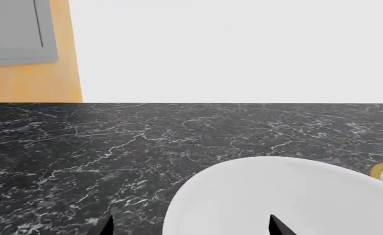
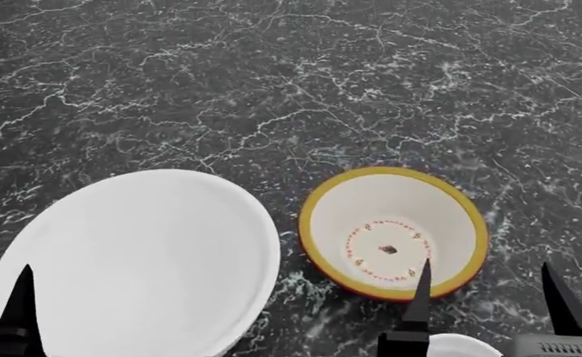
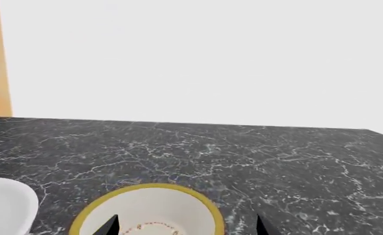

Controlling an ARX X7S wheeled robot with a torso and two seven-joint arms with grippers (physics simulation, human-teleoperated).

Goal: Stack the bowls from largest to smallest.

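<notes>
A: Bowls first, nearest ones?
B: Small white bowl peeks in at the near edge, between the right gripper's spread-apart fingers.
A: And the left gripper?
B: Jaws parted wide around the large white bowl's near rim, not clamping it.
A: Farther out?
B: Medium yellow-rimmed bowl sits just beside the large one, both upright on the black marble counter, apart.
</notes>
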